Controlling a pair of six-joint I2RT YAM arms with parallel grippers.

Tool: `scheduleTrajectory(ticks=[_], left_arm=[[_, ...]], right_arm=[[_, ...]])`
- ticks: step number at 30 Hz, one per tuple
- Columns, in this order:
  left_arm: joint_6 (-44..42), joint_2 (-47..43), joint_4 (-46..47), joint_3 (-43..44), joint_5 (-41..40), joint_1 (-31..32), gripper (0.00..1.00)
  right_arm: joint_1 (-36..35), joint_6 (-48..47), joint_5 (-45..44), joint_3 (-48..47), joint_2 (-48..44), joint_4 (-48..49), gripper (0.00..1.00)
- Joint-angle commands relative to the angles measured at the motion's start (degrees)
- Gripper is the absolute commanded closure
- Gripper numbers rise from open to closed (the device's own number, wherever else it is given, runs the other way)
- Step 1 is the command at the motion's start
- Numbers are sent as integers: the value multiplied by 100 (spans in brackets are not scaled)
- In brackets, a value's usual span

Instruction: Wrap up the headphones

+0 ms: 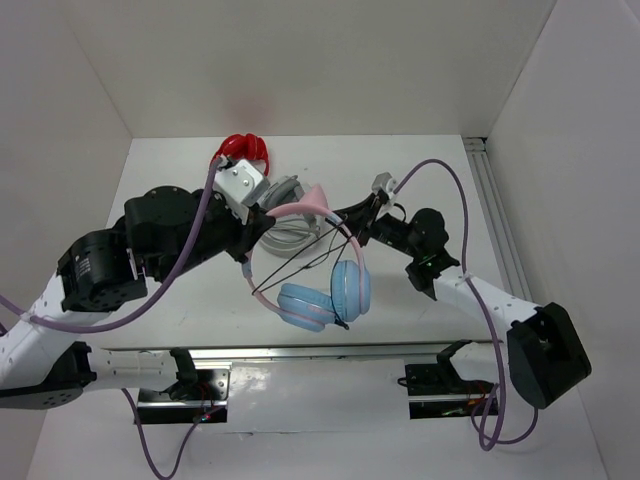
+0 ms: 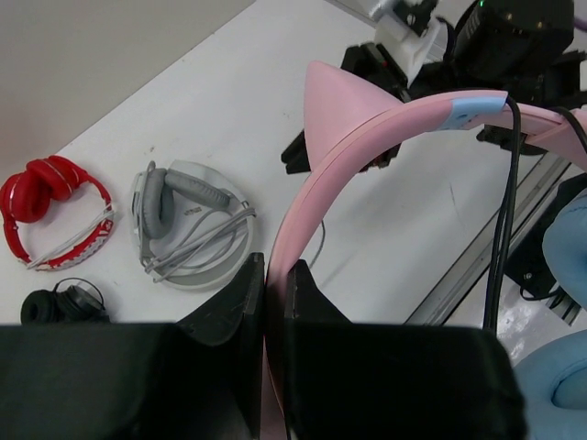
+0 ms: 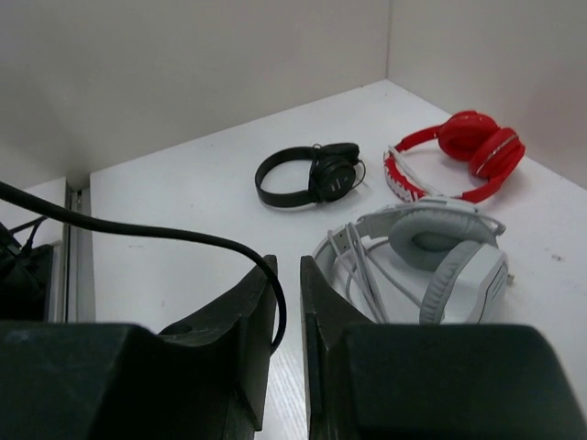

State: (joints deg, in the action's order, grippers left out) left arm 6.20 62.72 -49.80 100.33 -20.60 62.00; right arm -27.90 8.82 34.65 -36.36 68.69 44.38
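The headphones [image 1: 312,288] have a pink cat-ear headband [image 2: 367,128], light blue earcups [image 1: 350,284] and a thin black cable [image 1: 318,252], and they are lifted at the table's middle. My left gripper [image 1: 250,252] is shut on the left side of the headband; in the left wrist view the pink band runs between its fingers [image 2: 273,280]. My right gripper [image 1: 350,220] is beside the cat ear, slightly open around the black cable [image 3: 183,236], which curves down between its fingers [image 3: 286,298]. The cable also hangs over the band [image 2: 503,202].
Red headphones [image 1: 243,150] lie at the back. A grey-white pair [image 1: 285,228] with a coiled cord lies under the held pair. A small black pair [image 3: 307,174] lies nearby. A metal rail [image 1: 495,210] runs along the right, another [image 1: 300,352] along the front edge.
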Motion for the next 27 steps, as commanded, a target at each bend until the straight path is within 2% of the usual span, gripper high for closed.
scheduleTrajectory(ticks=[1,8,17,22,27], left_arm=[[320,-58,621,521,-241,23,100],[558,4,621,786,-752,23,100],[725,4,946,733,-858,23,100],[787,-49,1051,733,-911,23,100],[839,-49,1051,786,-963,23,100]], right_arm=[[-40,163,-82,286,127,791,77],[-93,357,-82,550,321,1230,74],[-93,357,-134,604,637,1284,73],[-93,462,-73,770,874,1547,68],[-93,542,-73,894,1076,1828,68]])
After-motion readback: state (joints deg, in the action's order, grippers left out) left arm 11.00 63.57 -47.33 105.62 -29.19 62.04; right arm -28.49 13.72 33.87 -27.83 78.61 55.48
